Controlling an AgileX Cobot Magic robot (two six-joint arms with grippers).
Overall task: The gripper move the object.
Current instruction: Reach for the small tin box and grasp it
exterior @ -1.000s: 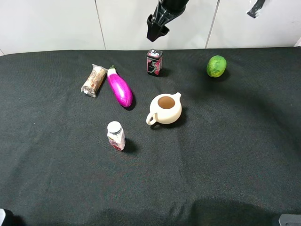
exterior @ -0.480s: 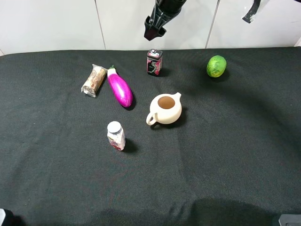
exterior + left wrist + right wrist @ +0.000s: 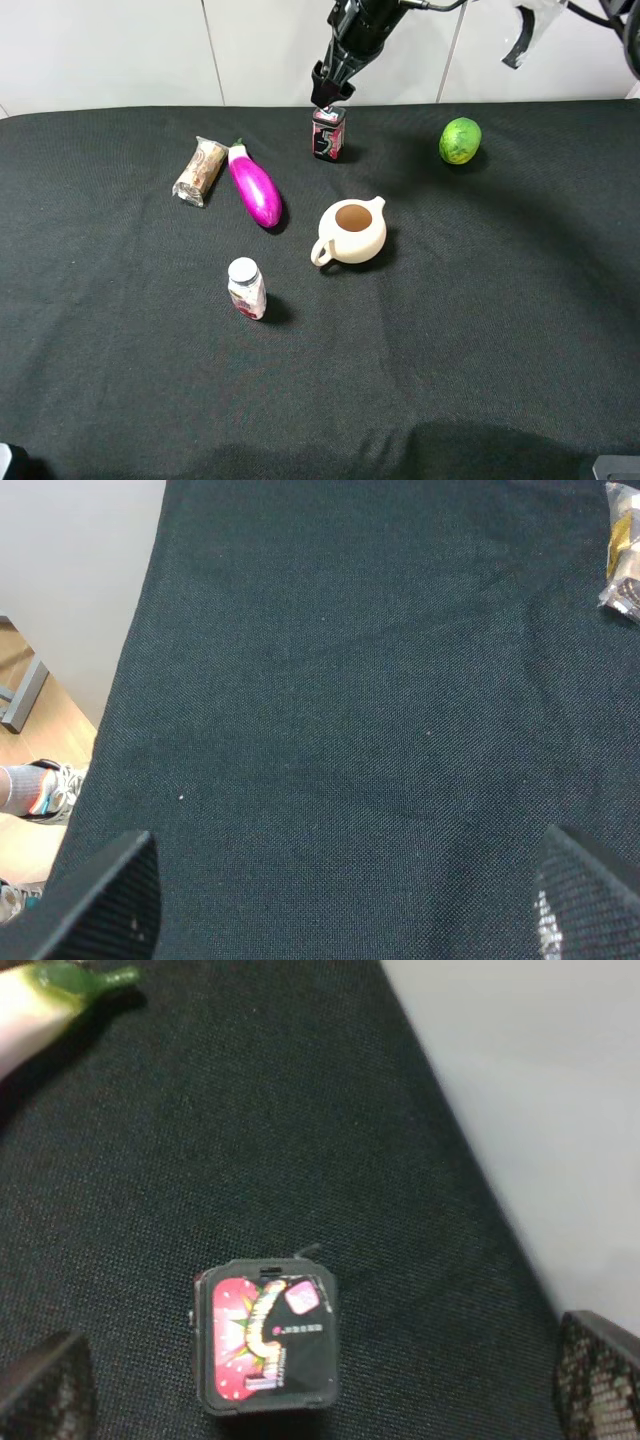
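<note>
The tin (image 3: pixel 328 133) stands upright at the far middle of the table (image 3: pixel 480 330). By the near left edge the left gripper (image 3: pixel 340 900) gapes over bare cloth. Farther on come the bottle (image 3: pixel 246 288), the teapot (image 3: pixel 352 231), then the tin, with the right gripper (image 3: pixel 331 98) just above it, jaws spread wide.

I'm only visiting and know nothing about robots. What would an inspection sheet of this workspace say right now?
Surface: black cloth, flat, covering the table.
Job's things: small black tin, upright near the far edge.
Clutter: eggplant, wrapped snack, teapot, white-capped bottle, green fruit, all apart from the tin.
Tools: right tool open, just above the tin; left tool open over bare cloth.
Cables: black cables hang near the right arm, above the table.
Surroundings: white wall panels; a shoe on wooden floor beside the table.
</note>
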